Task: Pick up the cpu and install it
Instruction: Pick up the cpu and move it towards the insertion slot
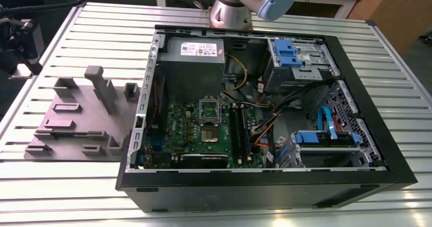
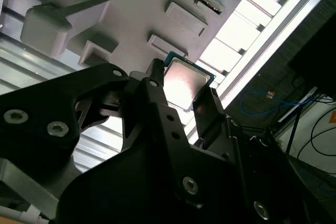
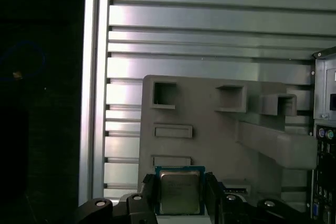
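Note:
The cpu (image 3: 180, 191), a small square chip with a silvery top and a pale greenish rim, sits between the black fingers of my gripper (image 3: 180, 200). One finger (image 3: 148, 192) presses on each side of it. In the second wrist view the cpu (image 2: 185, 80) is held in the gripper (image 2: 184, 90) beside the grey parts fixture (image 2: 142, 19). The open computer case (image 1: 378, 151) lies on the table with its green motherboard (image 1: 196, 131) and dark socket (image 1: 210, 134) exposed.
The grey fixture (image 1: 74, 116) with raised posts and pockets lies at the exterior view's left of the case. The arm's base (image 1: 233, 9) stands behind the case. A black device (image 1: 20, 40) hangs at the table's left edge. The slatted metal table (image 1: 60, 186) runs all around.

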